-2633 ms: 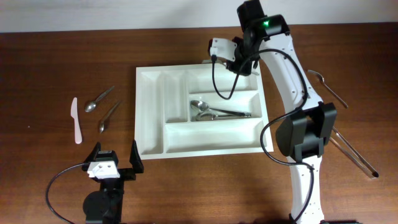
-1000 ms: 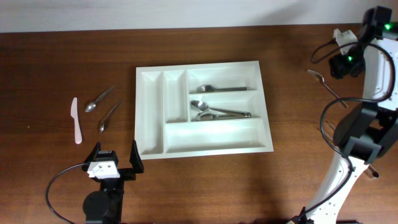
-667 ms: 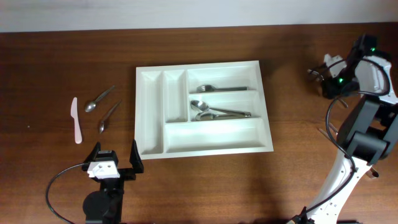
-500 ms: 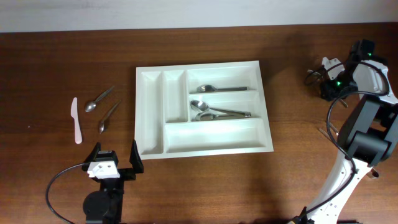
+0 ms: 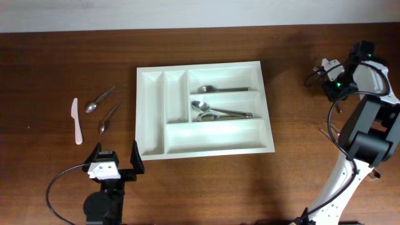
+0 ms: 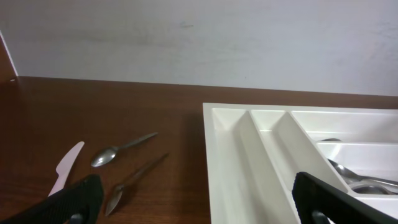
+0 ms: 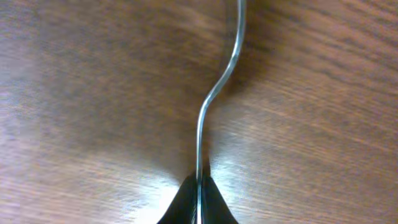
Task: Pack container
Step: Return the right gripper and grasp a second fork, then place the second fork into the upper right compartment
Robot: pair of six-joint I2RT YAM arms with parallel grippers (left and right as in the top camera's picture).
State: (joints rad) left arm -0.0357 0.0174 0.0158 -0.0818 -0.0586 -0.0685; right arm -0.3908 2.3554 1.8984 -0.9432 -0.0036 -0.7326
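Observation:
The white cutlery tray point(image 5: 150, 112) lies mid-table. A fork point(image 5: 222, 89) lies in its top long compartment and spoons point(image 5: 215, 112) in the middle one. The tray's rim point(image 6: 230, 162) also shows in the left wrist view. My right gripper point(image 5: 332, 92) is low over the table at the far right. In the right wrist view it point(image 7: 199, 194) is shut on the thin handle of a metal utensil point(image 7: 217, 87), seen edge on against the wood. My left gripper point(image 5: 115, 164) is open and empty at the front left, short of the tray point(image 6: 199, 208).
Two spoons point(image 5: 99, 100) point(image 5: 110, 117) and a white plastic knife point(image 5: 76, 120) lie left of the tray; they also show in the left wrist view point(image 6: 121, 151). My right arm hides most of the table's right edge, where a utensil end point(image 5: 326, 132) shows.
My right arm has swung from the tray's top compartment, leaving a fork there, to the far right and come down onto a utensil. The left arm has not moved.

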